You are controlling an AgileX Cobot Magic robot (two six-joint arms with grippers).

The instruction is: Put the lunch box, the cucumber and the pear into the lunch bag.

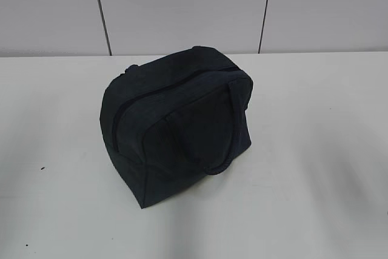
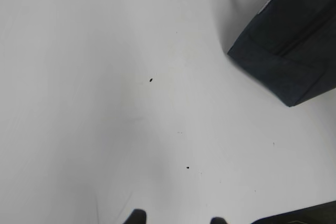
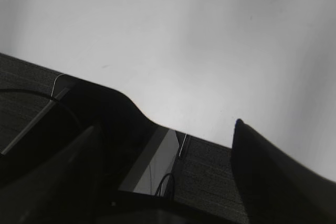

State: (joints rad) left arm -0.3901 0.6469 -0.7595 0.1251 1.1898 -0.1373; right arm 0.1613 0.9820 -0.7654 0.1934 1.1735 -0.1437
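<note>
The dark navy lunch bag (image 1: 176,122) stands in the middle of the white table (image 1: 315,150), its zipper shut and a looped handle lying down its front. One corner of the bag shows at the upper right of the left wrist view (image 2: 289,40). The lunch box, the cucumber and the pear are out of view in every frame. My left gripper (image 2: 178,217) is open and empty over bare table, down and left of the bag. My right gripper (image 3: 167,129) is open wide and empty over the table's edge. Neither arm shows in the exterior view.
A grey panelled wall (image 1: 182,4) stands behind the table. In the right wrist view the table edge (image 3: 157,121) drops to a dark carpeted floor (image 3: 210,182) with cables and a metal frame. Small dark specks (image 2: 151,81) mark the tabletop.
</note>
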